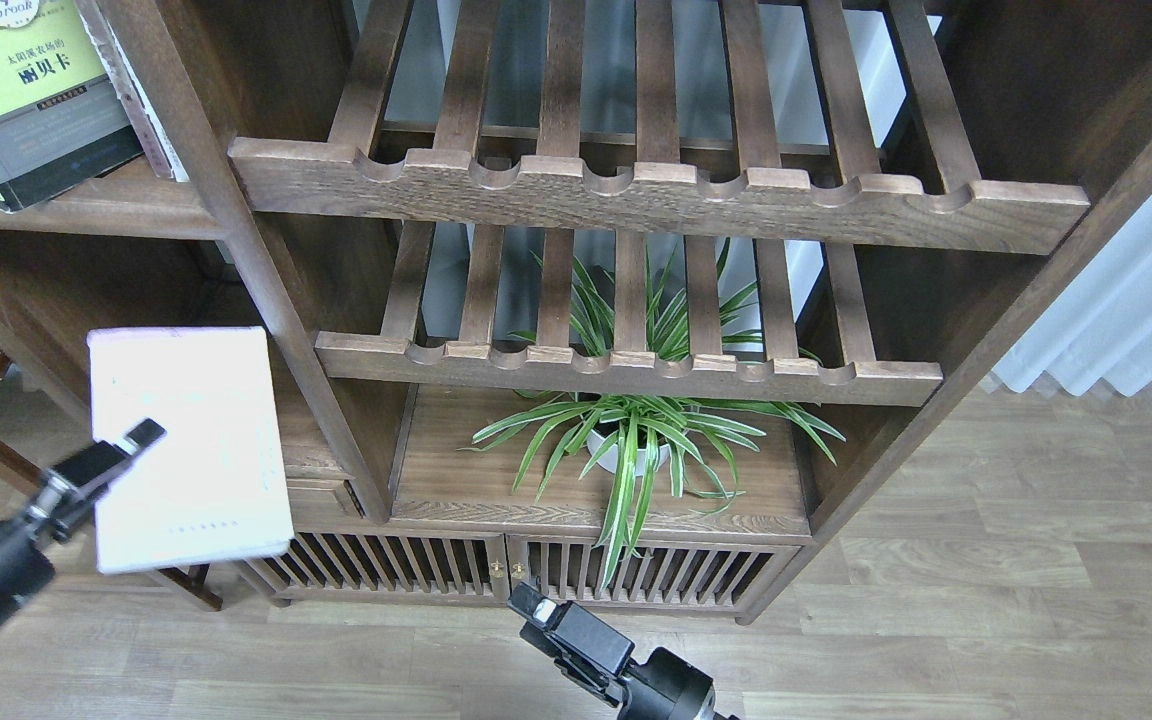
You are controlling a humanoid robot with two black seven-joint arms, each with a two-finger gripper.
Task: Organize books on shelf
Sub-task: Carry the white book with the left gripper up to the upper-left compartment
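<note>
White book [191,445] clamped in left fingers [141,436], below the shelf [86,208].
Raise it upright beside the grey book [21,95]; right fingers [528,603] together or apart, I cannot tell.

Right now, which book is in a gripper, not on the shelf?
The pale white book, held out by the left gripper below the shelf. The grey-black book with the yellow-green panel stands on that board.

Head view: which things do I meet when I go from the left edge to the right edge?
Left claw holding the pale book → right claw → potted plant → white curtain.
</note>
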